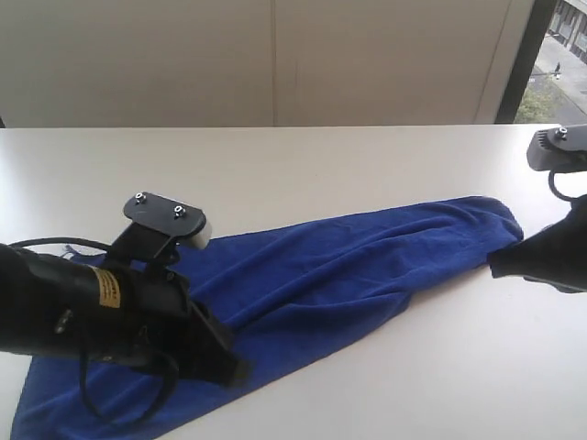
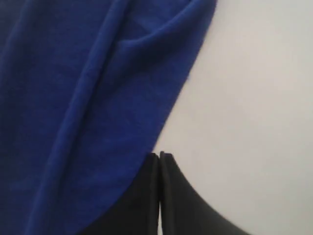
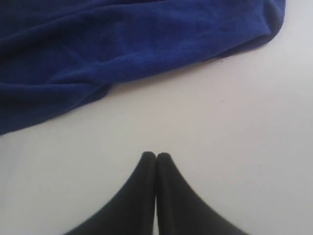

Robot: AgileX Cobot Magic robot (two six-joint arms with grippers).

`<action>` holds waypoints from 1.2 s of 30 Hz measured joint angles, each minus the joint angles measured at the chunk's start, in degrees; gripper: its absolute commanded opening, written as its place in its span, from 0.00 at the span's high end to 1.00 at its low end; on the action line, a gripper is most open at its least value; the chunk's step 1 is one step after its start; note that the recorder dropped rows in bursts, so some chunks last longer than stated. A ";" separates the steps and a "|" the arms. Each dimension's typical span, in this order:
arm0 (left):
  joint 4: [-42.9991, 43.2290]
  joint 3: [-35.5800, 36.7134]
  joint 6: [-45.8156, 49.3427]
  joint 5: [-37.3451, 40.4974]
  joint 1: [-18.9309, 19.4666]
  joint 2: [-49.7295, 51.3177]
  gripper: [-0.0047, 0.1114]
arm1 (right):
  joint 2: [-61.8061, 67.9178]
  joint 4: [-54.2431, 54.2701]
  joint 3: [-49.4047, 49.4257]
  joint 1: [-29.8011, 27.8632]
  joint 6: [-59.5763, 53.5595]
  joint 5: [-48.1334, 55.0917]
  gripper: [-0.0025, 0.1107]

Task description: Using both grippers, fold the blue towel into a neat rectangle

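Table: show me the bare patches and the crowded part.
Bare: the far strip of the table between the blue towel and the wall; the near patch between the towel's edge and the right gripper. Crowded: near left, where the left gripper sits at the towel's edge.

Fuzzy matt blue towel point(image 1: 330, 266) cloth; smooth matt white table point(image 1: 275, 165); black plastic fingers point(image 3: 146, 196)

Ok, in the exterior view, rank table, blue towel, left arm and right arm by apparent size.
1. table
2. blue towel
3. left arm, though it sits close to the camera, which inflates it
4. right arm, mostly cut off at the frame edge
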 measured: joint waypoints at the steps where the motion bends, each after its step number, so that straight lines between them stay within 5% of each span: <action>1: 0.82 -0.14 0.28 -0.64 1.01 1.01 0.96 | 0.50 0.00 0.00 0.00 0.40 -0.76 0.98; 9: 3.45 -5.89 5.56 -2.35 10.25 13.42 0.96 | 13.29 0.07 0.00 0.00 3.26 -11.63 0.98; 16: 3.82 -13.57 11.89 -8.63 11.19 24.43 0.96 | 29.94 0.07 -3.71 -0.76 3.87 -25.39 0.98; 23: 3.80 -17.54 13.65 -8.99 11.19 30.06 0.96 | 42.94 -2.42 -16.53 -4.11 4.10 -18.32 0.98; 36: 3.16 -20.65 16.54 -4.99 13.42 34.64 0.96 | 44.08 -3.80 -21.43 -4.40 2.64 -15.02 0.98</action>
